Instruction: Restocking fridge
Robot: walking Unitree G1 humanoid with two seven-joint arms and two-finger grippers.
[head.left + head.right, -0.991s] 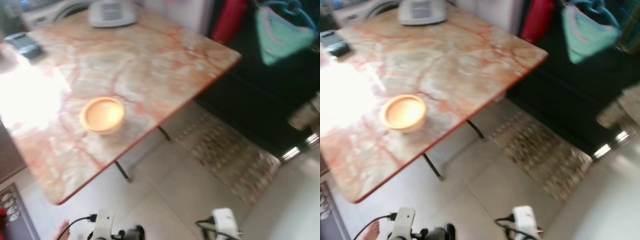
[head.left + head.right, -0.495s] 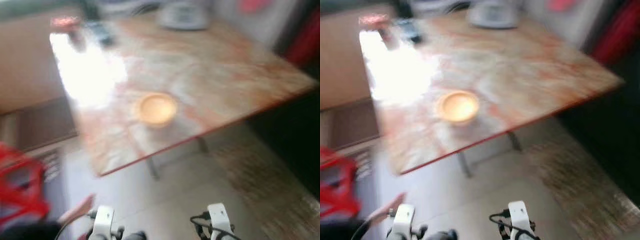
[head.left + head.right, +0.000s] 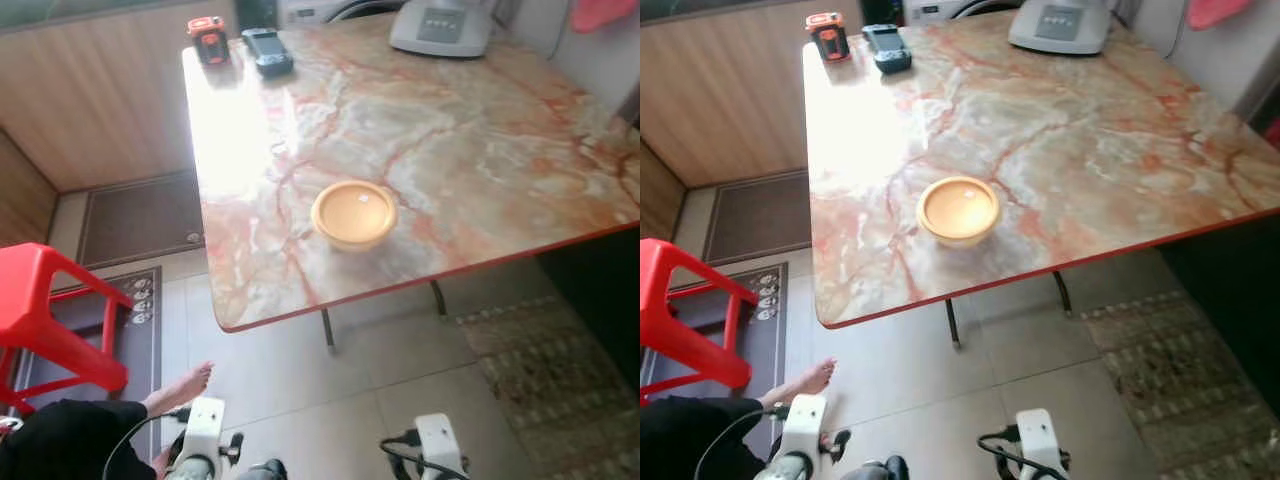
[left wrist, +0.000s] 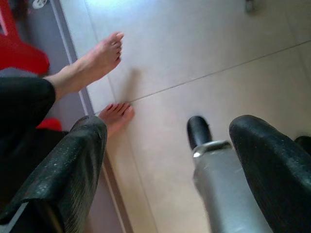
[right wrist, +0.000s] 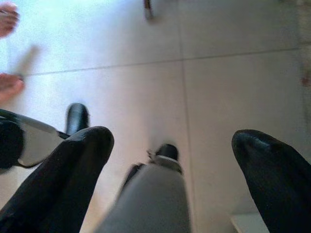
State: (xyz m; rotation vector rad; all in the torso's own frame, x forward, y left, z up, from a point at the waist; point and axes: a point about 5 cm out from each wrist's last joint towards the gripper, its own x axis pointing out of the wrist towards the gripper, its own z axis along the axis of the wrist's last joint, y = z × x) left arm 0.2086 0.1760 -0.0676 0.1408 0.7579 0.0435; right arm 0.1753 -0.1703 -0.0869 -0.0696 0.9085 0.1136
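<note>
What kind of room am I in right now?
Probably a home kitchen or dining corner: a marble-patterned table carrying a yellow bowl, tiled floor, a red plastic stool, and a barefoot person nearby.

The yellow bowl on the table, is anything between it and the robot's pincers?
Nothing blocks the yellow bowl on the marble table. Both pincers, left pincer and right pincer, hang open low over the floor, below the table's near edge.

Glossy marbled table point(image 3: 470, 160), red plastic stool point(image 3: 40, 310), smooth floor tiles point(image 3: 400, 400)
</note>
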